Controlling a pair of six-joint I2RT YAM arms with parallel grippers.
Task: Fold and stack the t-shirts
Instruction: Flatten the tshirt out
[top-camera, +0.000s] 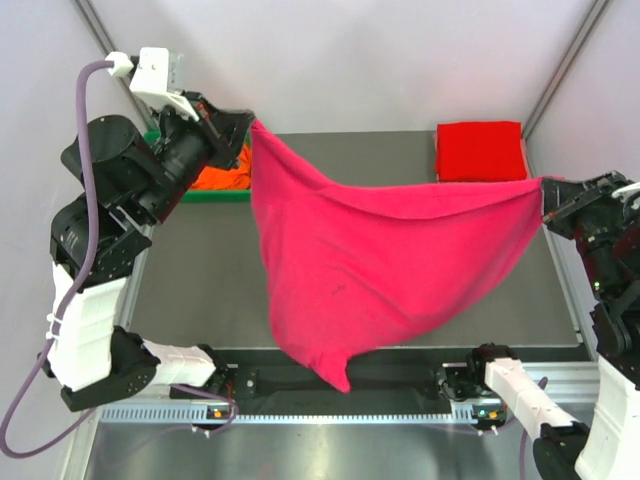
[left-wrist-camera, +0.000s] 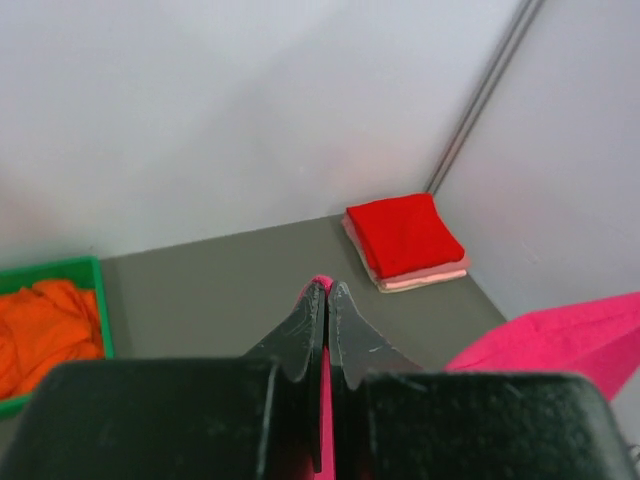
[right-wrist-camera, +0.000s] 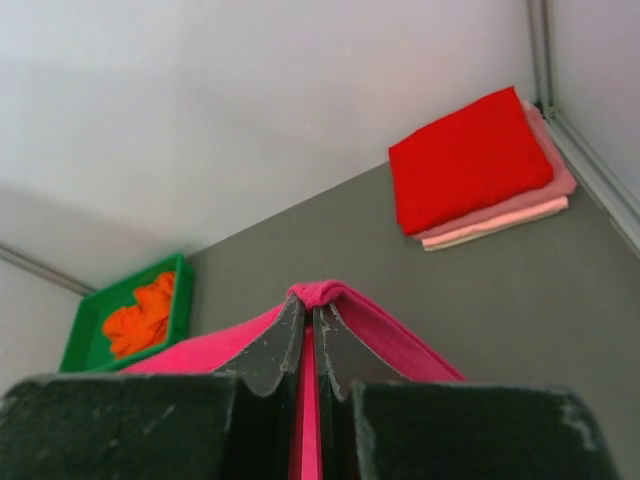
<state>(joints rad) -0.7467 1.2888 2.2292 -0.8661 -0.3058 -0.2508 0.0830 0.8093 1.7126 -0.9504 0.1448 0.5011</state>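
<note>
The left claw (top-camera: 247, 126) and the right claw (top-camera: 543, 192) each pinch a corner of the pink shirt (top-camera: 370, 260). It hangs between them over the middle of the table (top-camera: 195, 290). If one corner slips out, the shirt could drop in a heap. Its low tip might snag the near edge.

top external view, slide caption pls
The left gripper and right gripper hold the magenta-pink t-shirt stretched above the table.

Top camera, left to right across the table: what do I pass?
Tray holding the orange shirt → magenta shirt, stretched in the air → folded red shirt → right tool, shut on the magenta shirt's corner.
</note>
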